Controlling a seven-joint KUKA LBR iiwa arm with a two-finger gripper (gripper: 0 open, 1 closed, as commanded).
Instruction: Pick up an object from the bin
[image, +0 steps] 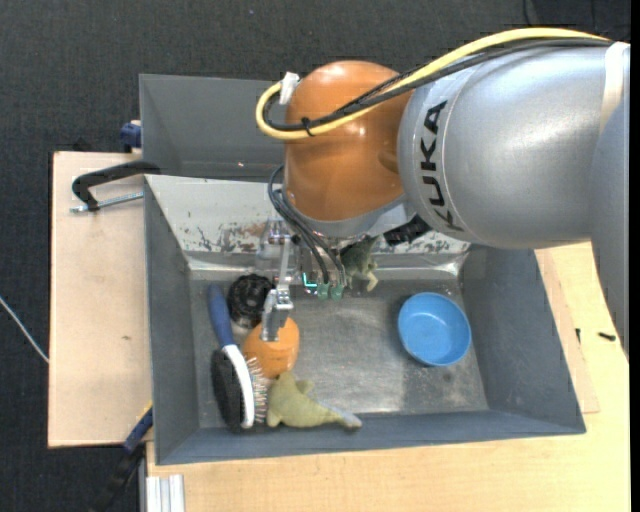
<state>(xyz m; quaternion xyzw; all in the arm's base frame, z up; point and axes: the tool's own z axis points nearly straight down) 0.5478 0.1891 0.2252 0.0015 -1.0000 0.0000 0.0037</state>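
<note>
My gripper (283, 296) hangs below the orange cover over the back left part of the bin floor. Its lowest visible part comes down right above an orange rounded thing (273, 346); I cannot see whether they touch. A black round thing (247, 295) lies just left of the gripper. A brush with a blue handle and a black head with pale bristles (233, 388) lies along the left wall, to the left of the orange thing.
An olive green soft toy (302, 407) lies at the front wall beside the brush. A blue bowl (435, 329) stands on the right side of the floor. The arm and its cover hide the middle of the back wall.
</note>
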